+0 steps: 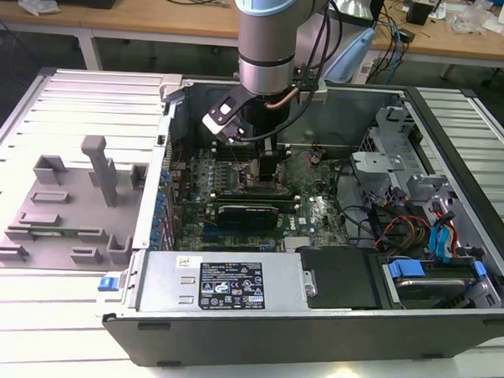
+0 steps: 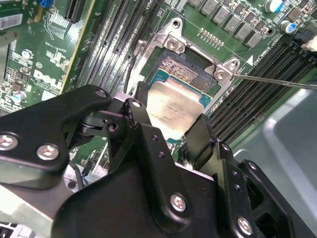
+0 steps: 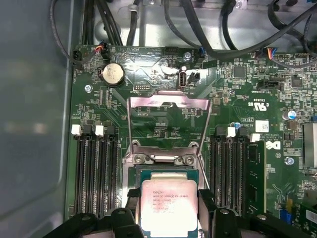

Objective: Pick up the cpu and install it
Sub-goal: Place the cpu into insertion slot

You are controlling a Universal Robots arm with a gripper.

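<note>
The arm reaches down into the open computer case (image 1: 447,327), which lies on its side on the slatted surface (image 1: 28,330). The pincer (image 1: 268,169) hangs low over the middle of the motherboard (image 1: 318,213).

In both wrist views the pincer (image 3: 169,194) is closed to the width of the cpu (image 3: 169,206) and holds it by two opposite edges. One black finger (image 3: 132,198) presses against each side, and the silvery lid faces the cameras. The chip looks close to square, so it has no real long axis. The line of the grip runs across it from one bank of memory slots (image 3: 94,168) toward the other (image 3: 228,168).

The relation that matters is between chip and socket. In the second wrist view the cpu (image 2: 173,104) sits directly between the fingertips of the pincer (image 2: 170,116). It covers the nearer part of the open socket (image 2: 184,67), whose far strip of contacts is uncovered beyond the chip's green edge. The chip therefore looks slightly offset from the socket, or tilted over it, and not fully squared up. I cannot tell whether it touches the contacts or hovers just above them.

The hinged load plate (image 3: 168,101) stands raised at the far side of the socket, and the thin retention lever (image 2: 277,82) is swung clear, so nothing blocks the opening. Judging by this, the pickup is done and the seating is not yet finished.
</note>
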